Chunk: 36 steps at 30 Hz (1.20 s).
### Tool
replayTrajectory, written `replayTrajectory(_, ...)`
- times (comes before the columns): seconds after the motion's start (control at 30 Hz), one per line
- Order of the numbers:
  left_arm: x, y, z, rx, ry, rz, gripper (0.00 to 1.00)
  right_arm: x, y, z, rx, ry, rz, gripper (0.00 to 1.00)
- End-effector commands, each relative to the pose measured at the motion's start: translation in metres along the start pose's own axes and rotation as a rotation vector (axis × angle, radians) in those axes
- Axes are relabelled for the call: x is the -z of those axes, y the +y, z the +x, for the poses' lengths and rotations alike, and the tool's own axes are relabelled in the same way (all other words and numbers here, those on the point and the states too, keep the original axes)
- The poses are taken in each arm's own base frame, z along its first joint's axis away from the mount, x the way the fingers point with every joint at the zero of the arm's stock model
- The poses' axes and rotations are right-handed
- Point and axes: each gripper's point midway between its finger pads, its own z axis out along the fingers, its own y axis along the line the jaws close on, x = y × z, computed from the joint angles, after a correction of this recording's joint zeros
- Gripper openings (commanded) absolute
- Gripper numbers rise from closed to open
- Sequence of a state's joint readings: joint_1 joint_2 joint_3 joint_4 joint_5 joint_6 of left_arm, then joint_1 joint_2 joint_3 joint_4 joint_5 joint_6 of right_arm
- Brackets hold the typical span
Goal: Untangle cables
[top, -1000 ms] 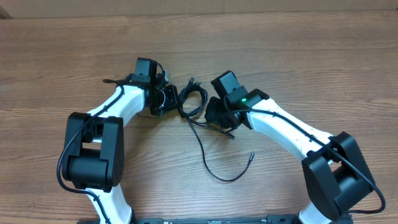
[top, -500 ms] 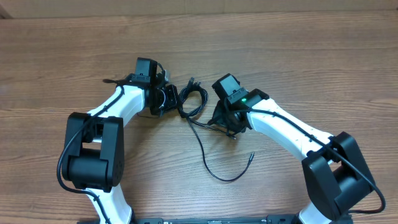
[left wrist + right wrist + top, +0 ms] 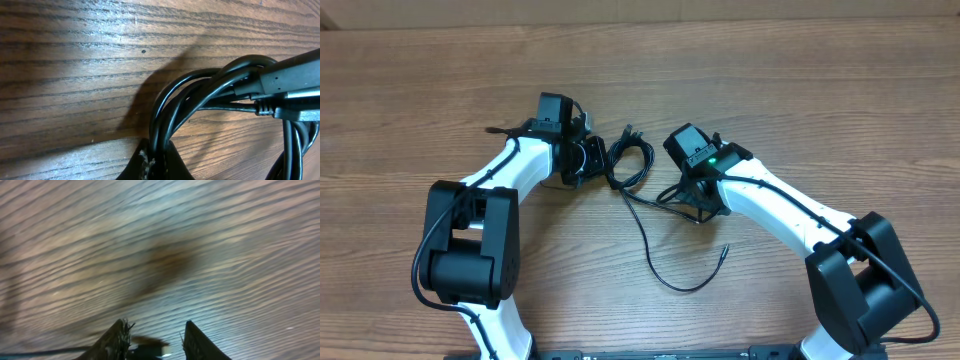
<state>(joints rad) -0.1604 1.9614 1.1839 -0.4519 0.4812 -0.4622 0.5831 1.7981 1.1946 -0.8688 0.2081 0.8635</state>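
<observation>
Nearest the front edge, mid-bench, the loose tail of the cables lies in a slack U, same shape as a second ago, so it isn't being dragged. Next back, your right gripper has slid toward the right edge and slightly toward the front compared with the earlier frame, and a strand now runs nearly straight from the knot to it. Looks like no cord is being pulled out of the loop yet. The right wrist view is motion-blurred: fingers sit apart with something dark between them, but you can't tell from that whether it's really clamped. Furthest back, the left gripper hasn't moved. It's closed on the looped strands and anchors them while the right moves. Its wrist view shows the loops still crossing over a plug, so the knot isn't free yet.
</observation>
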Motion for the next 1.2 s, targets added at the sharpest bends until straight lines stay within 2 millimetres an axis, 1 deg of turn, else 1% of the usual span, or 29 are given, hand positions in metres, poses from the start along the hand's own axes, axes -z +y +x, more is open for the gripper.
replayTrajectory(0.0, 0.003, -0.005, -0.001, -0.019, -0.008, 0.01, 0.04, 0.004, -0.012, -0.015, -0.006, -0.094, 0.065, 0.36)
replayTrajectory(0.07, 0.003, -0.005, -0.001, -0.019, -0.009, 0.011, 0.04, 0.004, -0.011, -0.017, -0.008, -0.108, 0.063, 0.36)
replayTrajectory(0.13, 0.003, -0.005, -0.001, -0.019, -0.008, 0.011, 0.04, 0.005, -0.006, -0.021, -0.016, -0.123, 0.04, 0.36)
replayTrajectory(0.3, 0.003, -0.005, -0.001, -0.019, -0.008, 0.01, 0.05, 0.006, 0.017, -0.033, -0.037, -0.163, -0.056, 0.37)
replayTrajectory(0.4, 0.003, -0.005, -0.001, -0.019, -0.009, 0.011, 0.04, 0.007, 0.027, -0.033, -0.036, -0.157, -0.105, 0.35)
replayTrajectory(0.57, 0.003, -0.005, -0.001, -0.019, -0.009, 0.011, 0.04, 0.003, 0.036, -0.022, -0.028, -0.088, -0.149, 0.28)
replayTrajectory(0.67, 0.003, -0.005, -0.002, -0.02, -0.009, 0.011, 0.04, -0.002, 0.041, -0.012, -0.029, -0.033, -0.171, 0.28)
replayTrajectory(0.77, 0.003, -0.006, -0.002, -0.031, -0.011, 0.014, 0.04, -0.008, 0.043, -0.002, -0.067, 0.023, -0.184, 0.27)
replayTrajectory(0.87, 0.003, -0.008, -0.002, -0.075, -0.009, 0.028, 0.04, -0.01, 0.053, 0.013, -0.067, 0.106, -0.229, 0.27)
replayTrajectory(0.97, 0.004, -0.021, 0.001, -0.166, 0.006, 0.097, 0.04, -0.01, 0.061, 0.027, -0.059, 0.189, -0.272, 0.27)
replayTrajectory(1.07, 0.008, -0.04, 0.006, -0.295, 0.026, 0.217, 0.05, -0.011, 0.065, 0.037, -0.055, 0.243, -0.295, 0.27)
replayTrajectory(1.1, 0.012, -0.053, 0.012, -0.372, 0.04, 0.298, 0.07, -0.01, 0.066, 0.041, -0.053, 0.266, -0.305, 0.26)
replayTrajectory(1.17, 0.015, -0.061, 0.017, -0.433, 0.048, 0.358, 0.08, -0.009, 0.067, 0.047, -0.051, 0.298, -0.319, 0.24)
